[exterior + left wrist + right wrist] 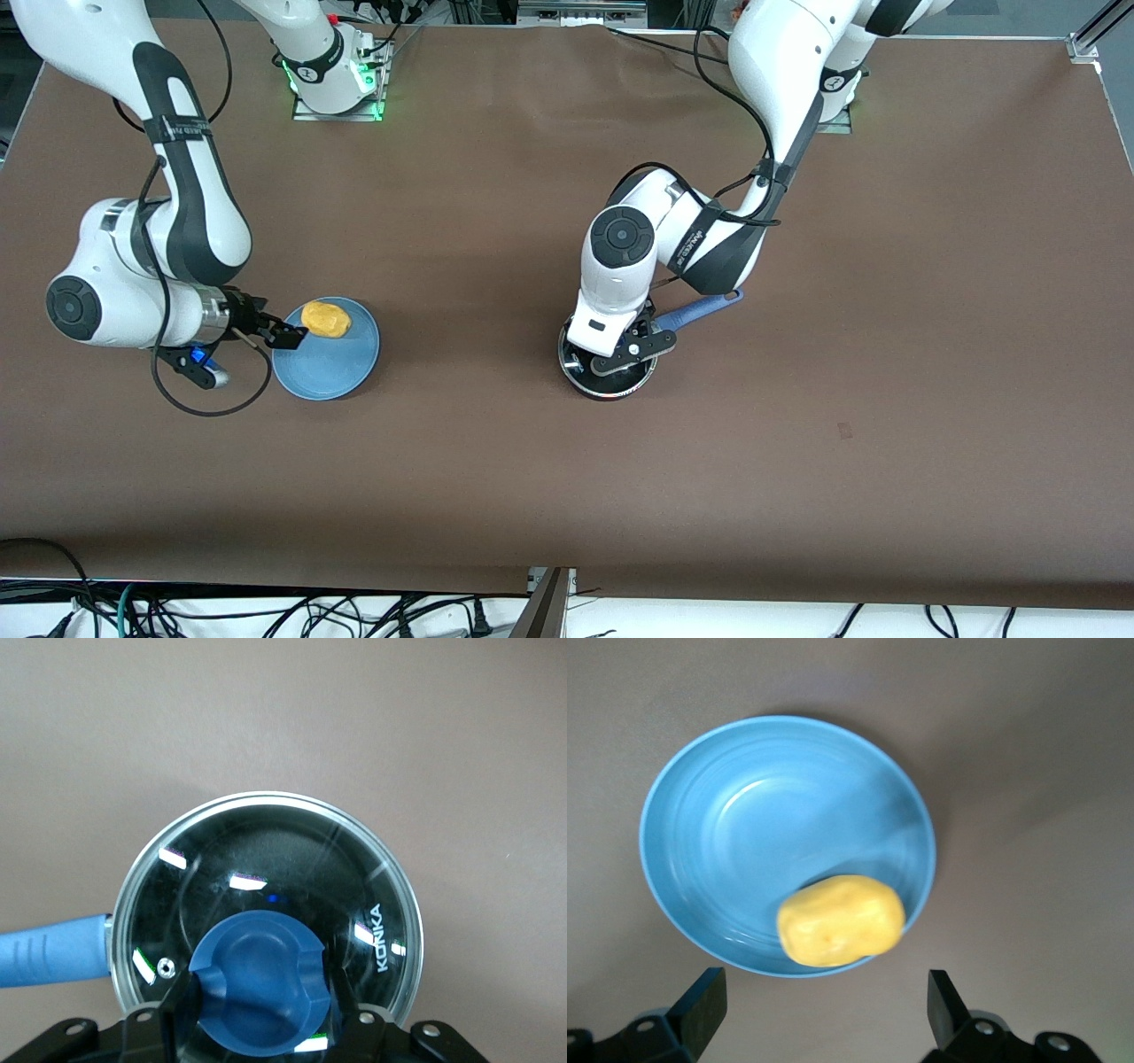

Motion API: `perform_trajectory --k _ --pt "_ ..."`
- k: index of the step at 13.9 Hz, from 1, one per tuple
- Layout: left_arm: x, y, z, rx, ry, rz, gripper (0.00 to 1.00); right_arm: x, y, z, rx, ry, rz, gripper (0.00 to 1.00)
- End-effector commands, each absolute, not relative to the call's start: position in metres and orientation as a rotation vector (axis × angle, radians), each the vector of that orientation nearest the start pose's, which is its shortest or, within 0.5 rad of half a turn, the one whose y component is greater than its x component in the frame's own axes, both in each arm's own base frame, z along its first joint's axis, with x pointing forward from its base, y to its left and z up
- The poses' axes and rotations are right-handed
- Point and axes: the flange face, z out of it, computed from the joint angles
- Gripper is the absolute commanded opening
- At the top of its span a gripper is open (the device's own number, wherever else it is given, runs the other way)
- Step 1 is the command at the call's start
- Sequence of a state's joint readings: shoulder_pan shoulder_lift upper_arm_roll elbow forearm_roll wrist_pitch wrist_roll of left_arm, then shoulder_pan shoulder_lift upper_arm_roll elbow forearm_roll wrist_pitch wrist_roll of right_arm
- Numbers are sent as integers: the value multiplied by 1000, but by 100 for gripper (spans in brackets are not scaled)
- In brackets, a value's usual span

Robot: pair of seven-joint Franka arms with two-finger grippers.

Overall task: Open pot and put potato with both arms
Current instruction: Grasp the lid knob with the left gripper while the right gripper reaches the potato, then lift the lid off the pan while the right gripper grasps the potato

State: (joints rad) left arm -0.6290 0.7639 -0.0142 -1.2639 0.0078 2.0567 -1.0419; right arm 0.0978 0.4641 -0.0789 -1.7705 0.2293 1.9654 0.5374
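Observation:
The black pot (611, 386) stands near the table's middle, its blue handle (704, 310) pointing toward the left arm's end. The clear glass lid (266, 859) lies on the pot, whose handle (49, 948) shows in the left wrist view. My left gripper (620, 359) is down on the lid, its fingers (174, 997) closed against both sides of the blue knob (261, 979). The yellow potato (326, 319) lies on a light-blue plate (332, 372). My right gripper (285, 334) is open and empty, high above the plate's edge beside the potato (842, 920).
The plate (744, 815) sits toward the right arm's end of the brown table (567, 478). Bare table lies between the plate and the pot and toward the front camera. The arm bases stand along the table's back edge.

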Motion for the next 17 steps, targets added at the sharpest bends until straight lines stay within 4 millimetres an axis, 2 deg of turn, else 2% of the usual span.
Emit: perform_trajectory --k 1,3,4,6,7,9,12,14,17 --pt "618 -420 351 -3108 -604 -61 51 605 31 264 -2791 1085 424 100" --pt "627 -395 372 -3121 -483 -60 51 591 37 246 -2772 1115 402 100" --pt "637 -374 384 -3138 -405 -79 51 583 37 239 -2750 1140 392 100" --pt "650 -335 389 -3142 -289 -77 51 569 33 230 -2730 1172 384 100" --pt "658 -306 391 -3140 -245 -68 51 565 36 229 -2721 1176 396 100" --pt "670 -240 389 -3140 -26 -50 52 560 33 227 -2716 1184 406 100" --pt "673 -150 376 -3161 212 -23 51 564 34 224 -2721 1178 369 100" --pt "670 -94 351 -3128 425 -46 51 567 42 224 -2726 1155 343 100" --pt "655 -23 322 -3100 544 -77 52 568 44 214 -2731 1151 319 100"
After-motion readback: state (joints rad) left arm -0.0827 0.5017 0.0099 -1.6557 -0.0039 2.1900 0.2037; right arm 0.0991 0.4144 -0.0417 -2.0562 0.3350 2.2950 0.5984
